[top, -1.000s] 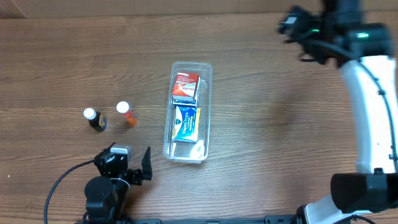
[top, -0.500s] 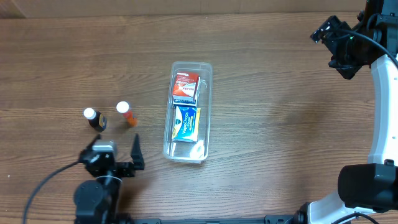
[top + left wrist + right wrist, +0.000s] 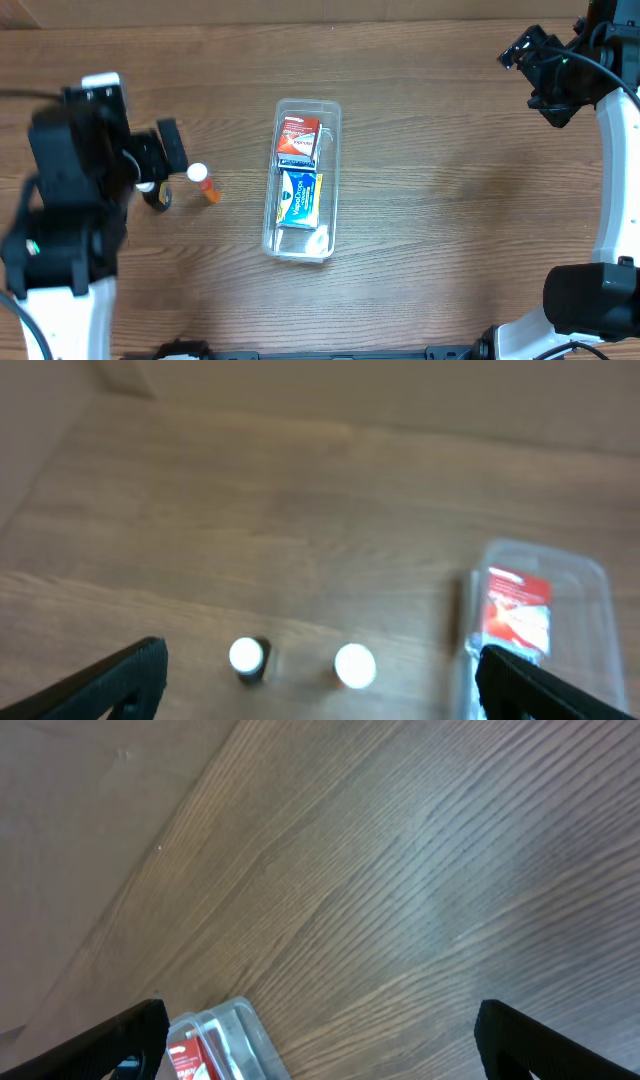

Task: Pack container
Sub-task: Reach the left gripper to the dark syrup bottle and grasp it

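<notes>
The clear plastic container [image 3: 335,170] lies at the table's middle, holding a red box [image 3: 297,132] and a blue and white box [image 3: 299,195]. A dark bottle [image 3: 155,197] and an orange bottle [image 3: 203,182], both white-capped, stand to its left. My left gripper [image 3: 165,160] hangs open and empty above these bottles. The left wrist view shows both bottles [image 3: 247,657] [image 3: 354,666] between its wide-spread fingers [image 3: 320,680], with the container [image 3: 600,575] at the right. My right gripper [image 3: 540,75] is open and empty, high at the far right. Its wrist view [image 3: 320,1045] shows a container corner [image 3: 240,1020].
The table is brown wood. A white patch [image 3: 318,238] shows inside the container's near end. The left arm [image 3: 70,200] covers the table's left side in the overhead view, and the right arm [image 3: 615,160] runs along the right edge.
My left arm has risen from the table's front edge and swung back over the two bottles. My right gripper moved right a second ago and has held still since.
</notes>
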